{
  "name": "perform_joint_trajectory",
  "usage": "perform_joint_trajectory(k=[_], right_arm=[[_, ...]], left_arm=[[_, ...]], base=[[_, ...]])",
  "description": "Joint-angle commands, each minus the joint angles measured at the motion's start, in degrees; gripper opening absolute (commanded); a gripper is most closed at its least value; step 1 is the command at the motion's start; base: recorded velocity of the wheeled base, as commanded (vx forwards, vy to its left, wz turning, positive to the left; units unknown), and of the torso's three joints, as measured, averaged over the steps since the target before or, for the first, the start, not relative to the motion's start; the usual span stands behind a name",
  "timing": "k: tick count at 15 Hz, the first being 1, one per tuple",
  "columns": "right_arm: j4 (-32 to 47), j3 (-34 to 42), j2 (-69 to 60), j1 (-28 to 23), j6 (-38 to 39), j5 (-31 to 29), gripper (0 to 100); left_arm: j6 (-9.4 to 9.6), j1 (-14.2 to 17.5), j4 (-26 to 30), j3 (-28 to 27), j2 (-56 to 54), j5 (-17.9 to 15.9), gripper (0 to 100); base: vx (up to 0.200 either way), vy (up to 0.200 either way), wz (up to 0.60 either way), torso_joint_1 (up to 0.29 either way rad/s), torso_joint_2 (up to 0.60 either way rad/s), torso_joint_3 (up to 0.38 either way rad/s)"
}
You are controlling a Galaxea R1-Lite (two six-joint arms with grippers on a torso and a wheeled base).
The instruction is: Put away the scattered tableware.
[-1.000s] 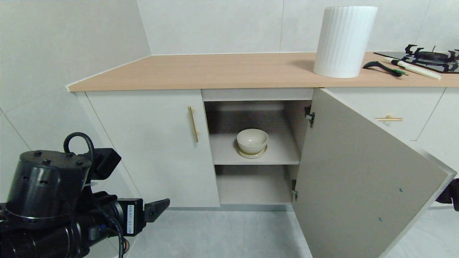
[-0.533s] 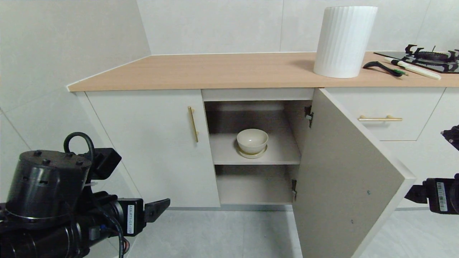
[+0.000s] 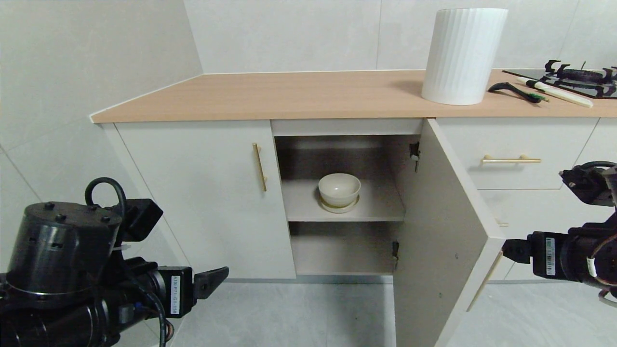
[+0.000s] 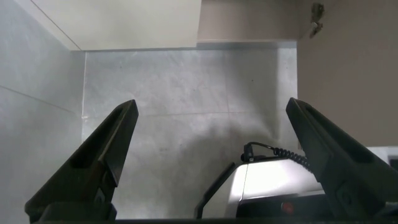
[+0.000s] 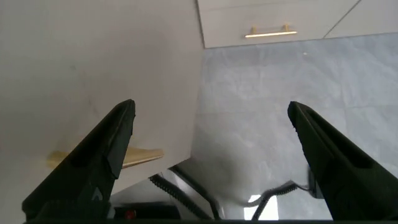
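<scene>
A cream bowl (image 3: 339, 189) sits on a small plate (image 3: 339, 207) on the middle shelf of the open cabinet (image 3: 342, 205). The cabinet door (image 3: 443, 231) stands about half open, hinged on its right side. My right gripper (image 3: 512, 250) is low on the right, against the door's outer face near its gold handle (image 3: 482, 285). In the right wrist view this gripper (image 5: 211, 112) is open, with the door (image 5: 93, 62) and handle (image 5: 140, 155) beside one finger. My left gripper (image 3: 212, 282) hangs low at the left over the floor, open and holding nothing (image 4: 211, 112).
A tall white ribbed container (image 3: 462, 55) stands on the wooden counter (image 3: 289, 96). A black-handled utensil (image 3: 513, 90), a white-handled knife (image 3: 559, 92) and a stove burner (image 3: 581, 74) lie at its right. A drawer with a gold handle (image 3: 511, 159) lies behind the door. Grey floor tiles (image 3: 299, 313) stretch below.
The cabinet door has swung steadily toward shut, and my right arm has come in from the right edge behind it. The left arm and the bowl have stayed put.
</scene>
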Motion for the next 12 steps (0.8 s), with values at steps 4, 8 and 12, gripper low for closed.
perform_joint_trajectory(k=[4, 8, 12], right_arm=[[-5.5, 1.3, 4.9, 4.8, 3.3, 0.1, 100], [-13.3, 1.1, 10.5, 5.3, 3.2, 1.4, 100], [-16.2, -2.2, 14.8, 5.0, 2.6, 9.0, 100]], left_arm=[[-0.12, 0.0, 0.0, -0.1, 0.1, 0.0, 100], [-0.12, 0.0, -0.1, -0.2, -0.2, 0.0, 100], [-0.12, 0.0, -0.2, -0.4, -0.6, 0.0, 100]], base=[[0.000, 0.000, 0.00, 0.000, 0.00, 0.000], [0.000, 0.000, 0.00, 0.000, 0.00, 0.000], [0.000, 0.000, 0.00, 0.000, 0.00, 0.000]])
